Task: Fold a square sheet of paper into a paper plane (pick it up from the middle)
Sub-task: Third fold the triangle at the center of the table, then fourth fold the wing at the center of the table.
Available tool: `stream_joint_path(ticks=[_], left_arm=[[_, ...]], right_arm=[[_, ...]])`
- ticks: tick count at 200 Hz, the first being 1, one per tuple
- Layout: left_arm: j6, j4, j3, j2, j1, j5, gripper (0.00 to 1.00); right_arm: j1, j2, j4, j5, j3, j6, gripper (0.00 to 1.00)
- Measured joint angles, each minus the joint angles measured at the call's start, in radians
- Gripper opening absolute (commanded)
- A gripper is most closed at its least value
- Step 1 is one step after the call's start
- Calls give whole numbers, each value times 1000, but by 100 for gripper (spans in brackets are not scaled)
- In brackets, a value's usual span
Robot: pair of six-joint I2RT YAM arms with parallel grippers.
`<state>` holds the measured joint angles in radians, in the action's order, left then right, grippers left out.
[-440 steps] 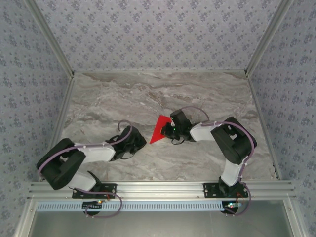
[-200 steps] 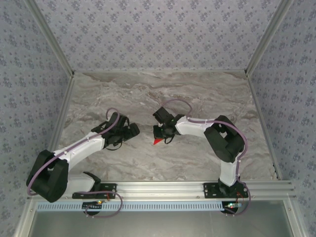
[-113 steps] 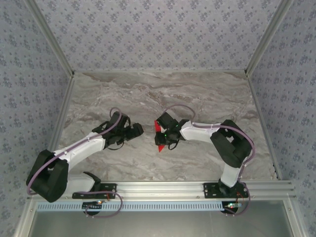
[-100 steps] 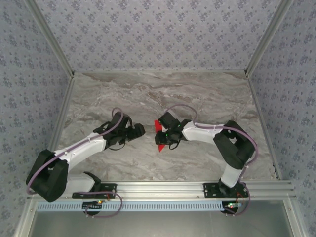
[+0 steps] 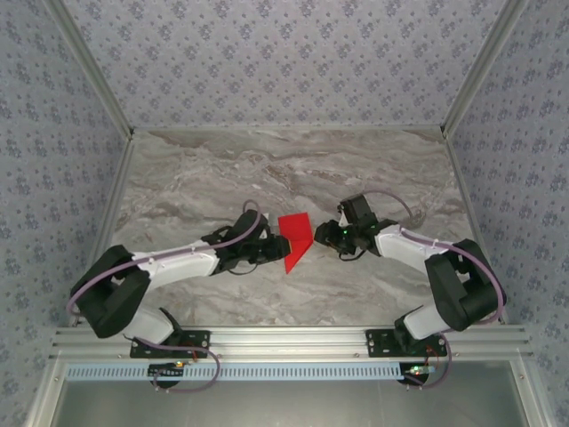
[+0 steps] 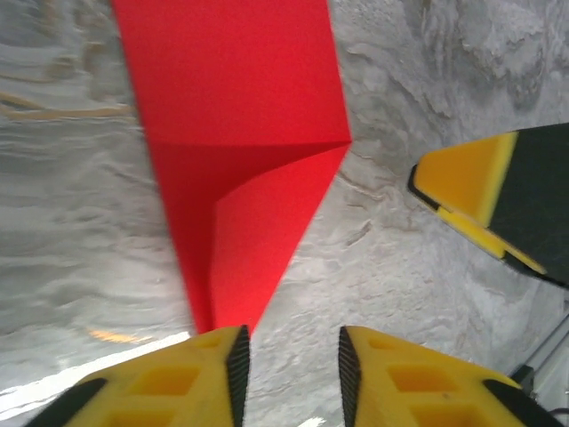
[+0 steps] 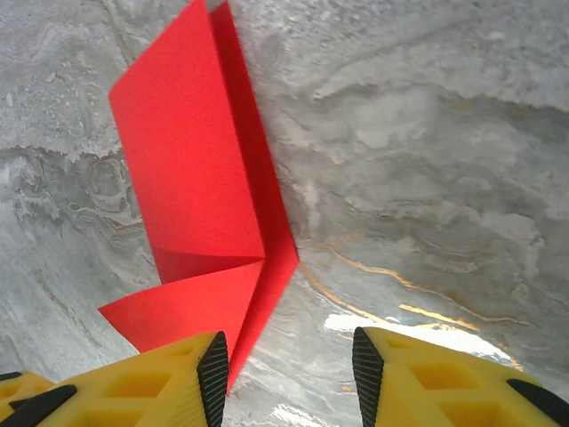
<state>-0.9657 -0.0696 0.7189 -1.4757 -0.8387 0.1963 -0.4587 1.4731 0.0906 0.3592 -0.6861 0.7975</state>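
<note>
Paper (image 5: 294,237), bright red and folded, lies near the middle of the grey marbled worktop (image 5: 222,178), between the two arms. Its far end is blunt and squarish. The near end narrows to a point aimed at the metal rail (image 5: 284,336) where the arms are bolted. Looking closer, I can see a crease running across it and one flap laid over another along the tapered part.

The left arm (image 5: 178,262) reaches in low from the left, and the left fingers (image 6: 169,391) sit right at the pointed tip. They are only a little apart, with bare worktop showing in the gap. The tip meets the inner edge of one yellow finger, and I can't make out whether it runs under that finger. Nothing is clamped between them.

The right arm (image 5: 418,253) comes in from the other side, and the right fingers (image 7: 436,378) stand rather wider apart, just beside the paper. One corner of it disappears behind a finger, but the gap itself holds only worktop and a thin strip of the paper, so they grip nothing.

Flowered wallpaper (image 5: 284,53) covers the walls all round.
</note>
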Motion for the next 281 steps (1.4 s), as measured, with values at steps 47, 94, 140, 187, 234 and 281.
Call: stream_joint_path(ticks=[47,94,140,187,234,281], left_arm=[[-5,-24,75,-116,-8,-22,17],[-4,6,80,-147,-8,-80,16],[-4,9,80,-147,-8,-97,16],[-4,18,80,-147,-8,-104,16],[-3,26,80,-147,-8,-112,15],[-3,48,80,-147,1,-119,15]], right_arm=[[20,52,-66,92,3,-6,42],[25,150,-135,185,1,-12,40],[25,200,-205,259,-10,-12,37],[25,221,-243,294,-22,-12,35],[24,262,-287,347,-32,-13,32],[18,289,-292,399,-66,-65,23]])
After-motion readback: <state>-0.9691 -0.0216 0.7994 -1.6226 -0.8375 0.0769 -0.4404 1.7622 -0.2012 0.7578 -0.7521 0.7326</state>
